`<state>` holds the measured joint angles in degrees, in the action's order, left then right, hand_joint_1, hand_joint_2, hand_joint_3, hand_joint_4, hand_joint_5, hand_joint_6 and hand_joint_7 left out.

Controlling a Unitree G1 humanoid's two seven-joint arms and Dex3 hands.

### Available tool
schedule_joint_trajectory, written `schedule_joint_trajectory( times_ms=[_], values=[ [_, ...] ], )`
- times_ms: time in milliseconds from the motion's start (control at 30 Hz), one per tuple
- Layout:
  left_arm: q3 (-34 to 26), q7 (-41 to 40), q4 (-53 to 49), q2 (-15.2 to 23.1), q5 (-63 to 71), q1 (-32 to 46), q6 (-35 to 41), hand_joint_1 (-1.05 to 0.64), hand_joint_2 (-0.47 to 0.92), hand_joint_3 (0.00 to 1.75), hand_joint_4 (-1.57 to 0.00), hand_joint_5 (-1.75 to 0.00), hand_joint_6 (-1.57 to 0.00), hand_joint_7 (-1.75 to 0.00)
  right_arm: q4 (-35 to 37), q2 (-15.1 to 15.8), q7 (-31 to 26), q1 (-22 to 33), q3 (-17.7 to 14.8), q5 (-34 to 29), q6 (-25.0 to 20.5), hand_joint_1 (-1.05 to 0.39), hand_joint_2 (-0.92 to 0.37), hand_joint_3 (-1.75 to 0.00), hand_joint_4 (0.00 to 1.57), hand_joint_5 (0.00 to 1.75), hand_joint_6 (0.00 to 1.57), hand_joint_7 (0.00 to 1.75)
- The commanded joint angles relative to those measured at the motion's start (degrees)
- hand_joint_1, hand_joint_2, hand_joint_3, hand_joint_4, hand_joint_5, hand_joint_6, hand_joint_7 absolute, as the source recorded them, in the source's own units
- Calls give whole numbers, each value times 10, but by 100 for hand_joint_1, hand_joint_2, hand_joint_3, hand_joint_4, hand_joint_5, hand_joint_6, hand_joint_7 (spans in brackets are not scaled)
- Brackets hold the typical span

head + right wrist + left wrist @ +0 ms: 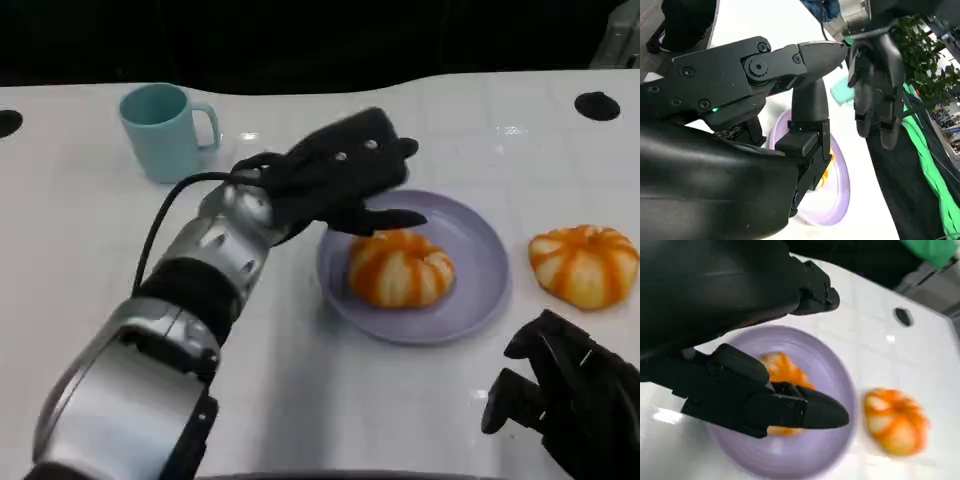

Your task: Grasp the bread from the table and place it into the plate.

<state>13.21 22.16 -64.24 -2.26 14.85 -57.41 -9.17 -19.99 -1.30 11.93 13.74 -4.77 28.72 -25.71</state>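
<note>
Colours as seen, head view: bench (300, 400) is white w/ black round holes at upper left & upper right edges. Plate (480, 250) at centre-right is pale lilac, plain. Bread on plate (400, 268) is striped orange & cream; 2nd bread (585, 263) at far right is patterned the same. Mug (160, 130) at upper left is light teal. Left hand (335, 170) is black, forearm silver w/ black band; right hand (570, 395) at lower right is black.

No readable text or labels appear anywhere.
</note>
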Motion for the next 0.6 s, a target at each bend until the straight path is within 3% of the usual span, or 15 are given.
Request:
schedule_joint_trajectory(
  times_ms=[33, 100, 133, 200, 233, 267, 300, 400, 467, 533, 600],
  values=[
    [-53, 32, 51, 19, -67, 48, -7, -74, 92, 33, -30, -17, -30, -10, 4, 7, 3, -2, -7, 5, 4, -60, -92, -14, 70, 174, 62, 154],
    [-85, 45, 89, 16, -112, 78, 15, -73, 92, 33, -33, -19, -33, -10, 4, 8, 3, -1, -7, 4, 4, -60, -92, -14, 70, 175, 62, 154],
    [-104, 53, 112, 14, -139, 96, 30, -62, 92, 36, -46, -28, -41, -14, 4, 8, 2, -1, -7, 3, 4, -60, -92, -14, 70, 174, 61, 155],
    [-126, 64, 151, 11, -177, 122, 60, -57, 92, 38, -53, -33, -46, -15, 4, 8, 1, -2, -7, 2, 4, -60, -92, -14, 70, 174, 62, 155],
    [-147, 72, 190, 8, -215, 147, 97, -55, 92, 38, -51, -46, -49, -14, 4, 7, 2, -2, -8, 5, 3, -60, -92, -14, 70, 174, 62, 155],
    [-164, 78, 225, 5, -246, 168, 130, -54, 92, 36, -51, -75, -58, -17, 4, 7, 2, -3, -9, 7, 1, -60, -92, -14, 70, 174, 62, 155],
    [-175, 81, 255, 3, -270, 187, 157, -54, 92, 35, -49, -90, -62, -19, 3, 7, 1, -3, -10, 8, 0, -59, -92, -14, 70, 174, 62, 155],
    [-203, 68, 356, -7, -336, 250, 238, -57, 92, 27, -48, -121, -68, -30, 1, 6, -1, -3, -11, 9, -3, -59, -92, -12, 71, 174, 62, 154],
    [-207, 62, 400, -8, -357, 275, 270, -57, 92, 31, -46, -137, -52, -70, 1, 7, -1, -3, -11, 8, -2, -59, -92, -13, 71, 173, 62, 153],
    [-210, 61, 430, -6, -374, 294, 296, -57, 92, 31, -46, -141, -46, -84, 1, 7, -1, -4, -11, 9, -3, -59, -92, -14, 71, 173, 63, 152],
    [-221, 65, 483, -3, -406, 341, 329, -59, 92, 38, -58, -160, -56, -119, 1, 7, -1, -4, -11, 9, -3, -59, -92, -14, 71, 173, 63, 152]
  ],
)
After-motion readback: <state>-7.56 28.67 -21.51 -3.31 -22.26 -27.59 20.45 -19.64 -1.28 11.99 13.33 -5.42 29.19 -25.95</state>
